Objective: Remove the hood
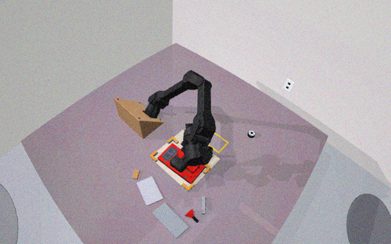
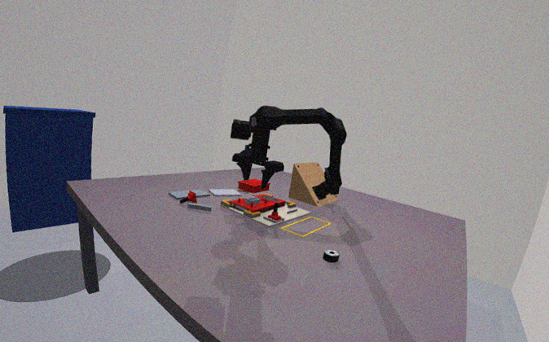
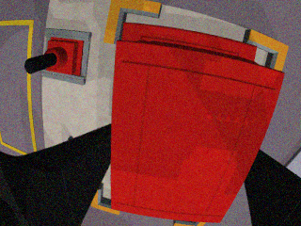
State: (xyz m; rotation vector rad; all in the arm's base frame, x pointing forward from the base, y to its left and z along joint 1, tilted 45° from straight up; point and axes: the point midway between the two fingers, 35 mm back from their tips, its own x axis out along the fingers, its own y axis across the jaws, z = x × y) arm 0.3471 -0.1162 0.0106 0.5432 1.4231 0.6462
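My gripper (image 2: 255,183) (image 3: 183,143) is shut on the red hood (image 2: 249,185) (image 3: 188,118), one finger at each side. The hood hangs above the red toy car (image 1: 191,177) (image 2: 272,203) (image 3: 155,33), with a visible gap in the exterior view. In the wrist view the hood covers most of the car. In the top view the arm hides the fingers. The car sits on a pale board (image 1: 213,159) between orange corner brackets. The marked area, a yellow outline (image 1: 223,147) (image 2: 316,229) (image 3: 30,94), lies on the table beside the board.
A red block with a black lever (image 2: 275,215) (image 3: 68,57) stands on the board near the outline. A black-and-white ring (image 1: 251,133) (image 2: 331,256) lies beyond it. A wooden wedge (image 1: 130,119) (image 2: 302,187) is by the arm's base. Flat plates (image 1: 170,220) and a grey bar (image 1: 203,205) lie opposite.
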